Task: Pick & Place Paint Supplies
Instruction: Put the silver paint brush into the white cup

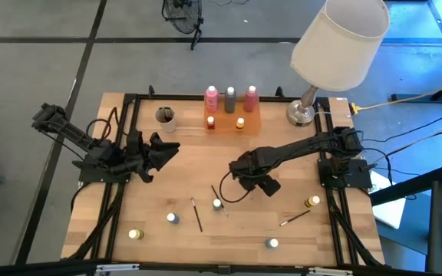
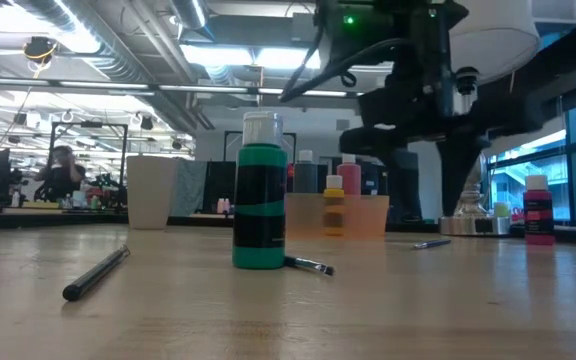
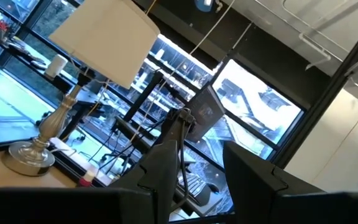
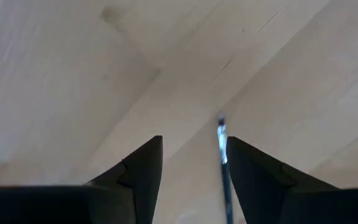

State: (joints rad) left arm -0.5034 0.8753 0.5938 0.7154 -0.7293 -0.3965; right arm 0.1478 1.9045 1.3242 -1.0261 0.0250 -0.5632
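The right gripper [image 4: 191, 165] hangs low over the pale wooden tabletop [image 4: 73, 74], fingers parted, a thin dark brush [image 4: 222, 158] lying on the tabletop below them, not visibly clamped. Just beside it stands a small white-lidded pot [image 1: 217, 204]; more brushes [image 1: 196, 215] and pots dot the boards around. Farther back, the orange tray [image 1: 248, 120] holds five white-capped bottles [image 1: 230, 96], near a beige cup [image 1: 165, 116] and a shaded lamp [image 1: 336, 42]. The left gripper [image 1: 167, 149] waits raised at the far side, fingers apart and empty. Beyond, windows and ceiling lights fill an open workshop.
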